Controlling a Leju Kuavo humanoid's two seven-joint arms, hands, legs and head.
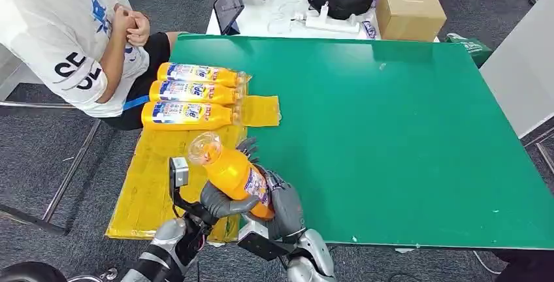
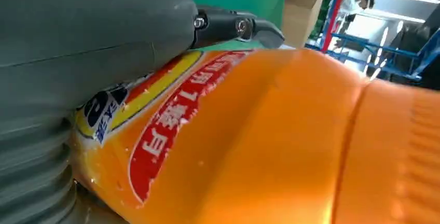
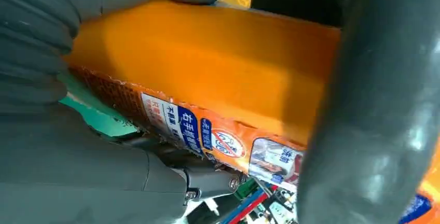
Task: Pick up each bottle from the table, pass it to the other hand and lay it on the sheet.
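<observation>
Right now the bottle hangs tilted at lower centre of the head view, above the sheet's near edge, with only the right hand wrapped on it: left hand under the body, right hand behind the label end. For a clean handover, the left fingers should probably grip firmly before the right lets go. Three bottles lie at upper left.
</observation>
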